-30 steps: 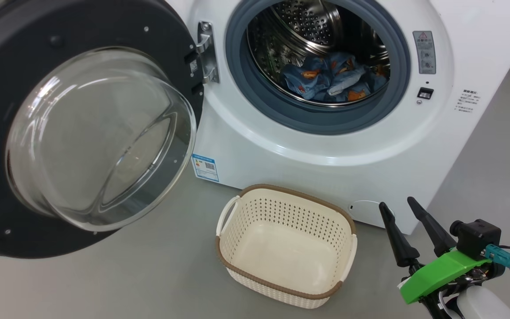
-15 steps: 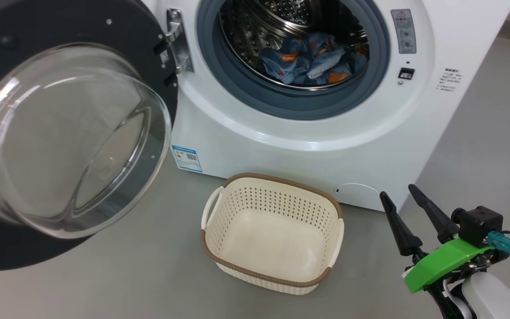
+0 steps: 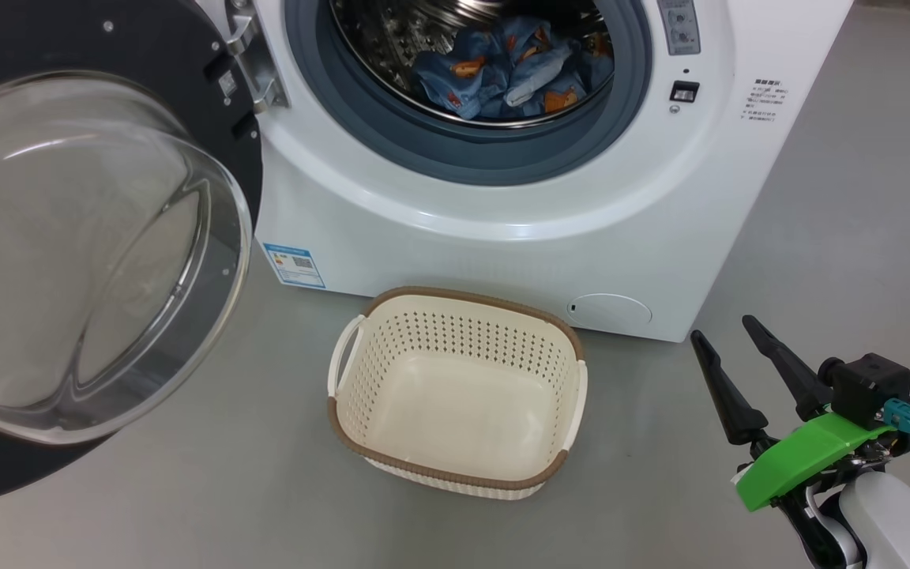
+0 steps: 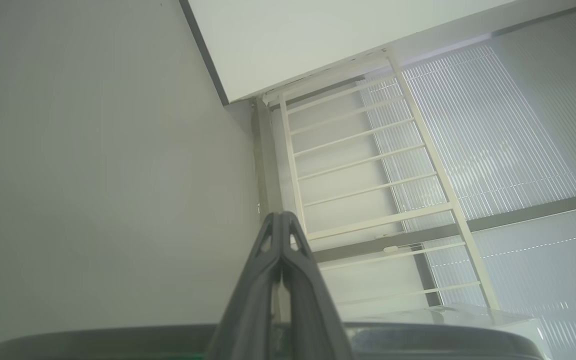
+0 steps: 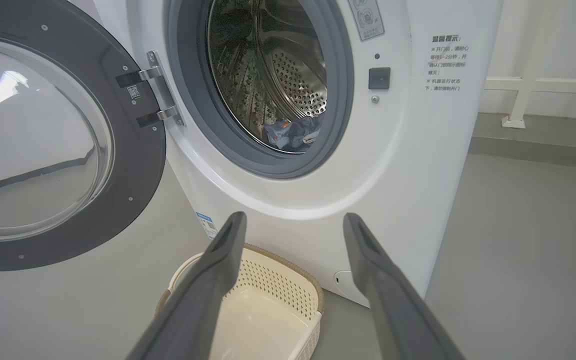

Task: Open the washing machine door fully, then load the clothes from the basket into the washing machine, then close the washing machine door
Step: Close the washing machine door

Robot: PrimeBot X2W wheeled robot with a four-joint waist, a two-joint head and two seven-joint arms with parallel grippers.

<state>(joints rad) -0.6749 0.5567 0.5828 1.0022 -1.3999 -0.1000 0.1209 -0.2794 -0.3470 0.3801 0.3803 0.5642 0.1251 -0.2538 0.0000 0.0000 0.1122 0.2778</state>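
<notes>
While my right gripper (image 3: 722, 328) hung low at the right of the head view, its two dark fingers spread apart with nothing between them, the washing machine door (image 3: 92, 253) stood swung wide on its hinge (image 3: 253, 75) to the left of the washing machine (image 3: 502, 229), its glass bowl bulging toward me. Inside the steel drum (image 3: 384, 32) lay the clothes (image 3: 506, 71), a crumpled blue bundle with orange-brown figures, resting behind the grey gasket (image 3: 463, 158). On the grey floor (image 3: 834, 237) just before the machine sat the basket (image 3: 455, 295), upright, its cream bottom bare to view, near the round filter cap (image 3: 609, 310) and apart from my right fingers. My left gripper (image 4: 280, 216) had its fingers pressed tip to tip, holding nothing, and pointed at a pale wall and a white railed frame (image 4: 368, 160)
</notes>
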